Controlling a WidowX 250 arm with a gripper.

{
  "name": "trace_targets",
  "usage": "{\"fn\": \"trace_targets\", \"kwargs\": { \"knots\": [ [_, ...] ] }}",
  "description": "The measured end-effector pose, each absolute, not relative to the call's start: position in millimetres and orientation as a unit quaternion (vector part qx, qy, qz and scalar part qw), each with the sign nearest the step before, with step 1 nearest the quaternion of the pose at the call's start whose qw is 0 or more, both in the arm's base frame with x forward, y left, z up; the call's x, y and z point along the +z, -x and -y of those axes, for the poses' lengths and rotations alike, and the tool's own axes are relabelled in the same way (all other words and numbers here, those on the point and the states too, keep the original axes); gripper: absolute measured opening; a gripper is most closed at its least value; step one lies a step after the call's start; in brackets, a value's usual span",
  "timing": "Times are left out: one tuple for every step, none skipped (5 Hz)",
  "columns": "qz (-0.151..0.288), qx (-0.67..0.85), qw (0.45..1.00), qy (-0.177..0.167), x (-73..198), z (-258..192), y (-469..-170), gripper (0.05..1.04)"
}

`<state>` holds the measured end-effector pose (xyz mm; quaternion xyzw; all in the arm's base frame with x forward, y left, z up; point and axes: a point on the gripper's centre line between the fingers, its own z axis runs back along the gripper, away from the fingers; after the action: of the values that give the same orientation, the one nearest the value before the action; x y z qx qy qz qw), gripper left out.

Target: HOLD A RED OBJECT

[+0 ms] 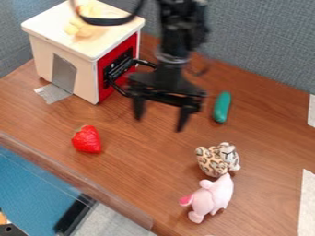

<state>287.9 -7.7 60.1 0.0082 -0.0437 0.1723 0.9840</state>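
The black gripper [159, 123] hangs open above the middle of the wooden table, its two fingers spread apart and pointing down with nothing between them. A red strawberry [87, 139] with a small green top lies on the table to the left of the gripper and lower in the view, near the table's front left edge. The gripper and the strawberry are apart.
A white toy oven [66, 70] with a red front and black handle stands at the upper left, yellowish pieces on top. Right of the gripper lies a green cucumber-like toy [222, 107]. A leopard-spotted toy [212, 161] and a pink pig toy [212, 198] are at the lower right.
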Motion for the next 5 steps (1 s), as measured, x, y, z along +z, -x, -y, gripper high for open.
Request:
{"fn": "trace_targets", "kwargs": {
  "knots": [
    [0.044, 0.109, 0.993, 0.002, 53.2, -14.8, -279.4, 1.001],
    [0.059, 0.059, 0.996, 0.014, 49.4, -38.1, -278.1, 1.001],
    [0.076, -0.015, 0.997, 0.020, 43.6, -60.7, -269.5, 1.001],
    [0.076, -0.056, 0.996, 0.003, 38.5, -63.3, -265.2, 1.001],
    [0.068, -0.073, 0.995, 0.007, 28.4, -64.6, -251.5, 1.001]
  ]
}}
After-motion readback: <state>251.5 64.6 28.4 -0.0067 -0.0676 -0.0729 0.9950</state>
